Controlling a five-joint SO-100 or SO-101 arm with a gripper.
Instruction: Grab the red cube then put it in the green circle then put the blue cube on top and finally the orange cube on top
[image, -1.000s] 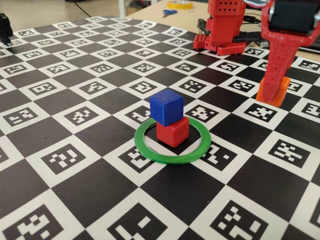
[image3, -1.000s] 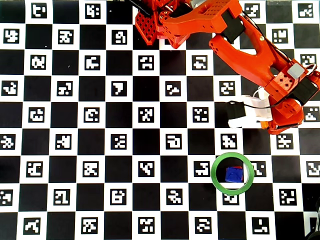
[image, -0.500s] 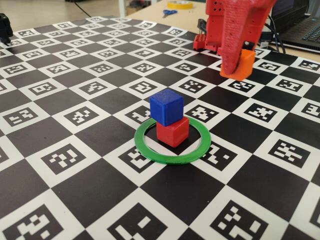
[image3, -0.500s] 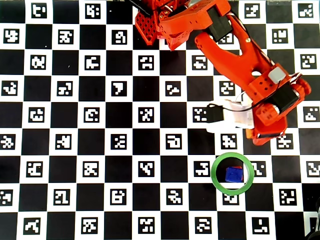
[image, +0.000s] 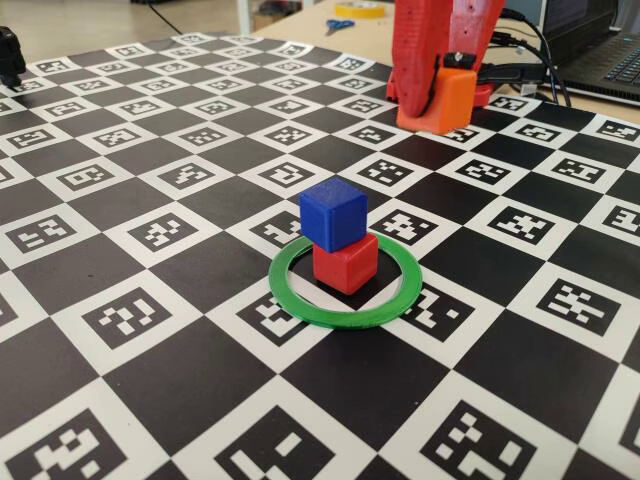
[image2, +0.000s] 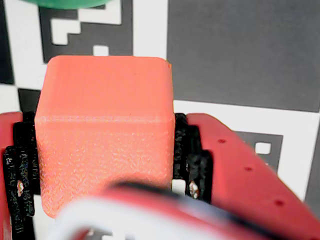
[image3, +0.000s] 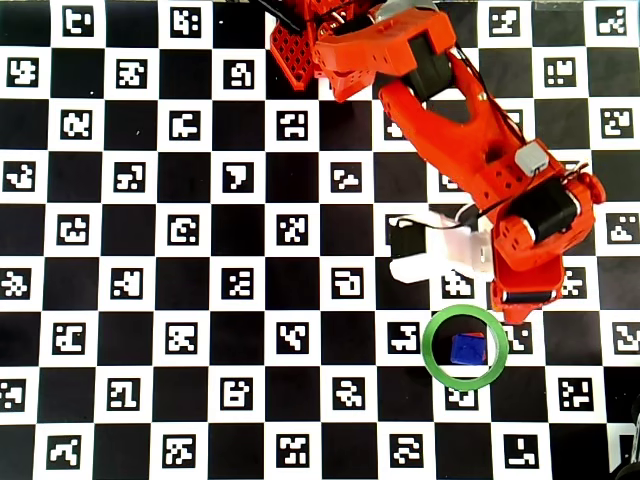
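There are three cubes. The gripper (image2: 107, 165) is squeezed tight on one orange cube (image: 449, 98), up off the board, far back. One blue cube (image: 332, 215) sits on one red cube (image: 346, 262) inside one green circle (image: 345, 313).

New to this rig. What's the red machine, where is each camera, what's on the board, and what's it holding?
The red machine is a small robot arm bolted to a checkerboard mat printed with square code markers. There are three cameras: a fixed view low at the table's edge, an overhead view looking straight down, and a wrist view riding on the arm. On the mat lies a green circle, a flat open ring, with the red cube inside it and the blue cube stacked on top. The gripper is shut on the orange cube, clear of the mat; the wrist view shows that cube pinched between the black pads. Scissors and tape lie on the far table.
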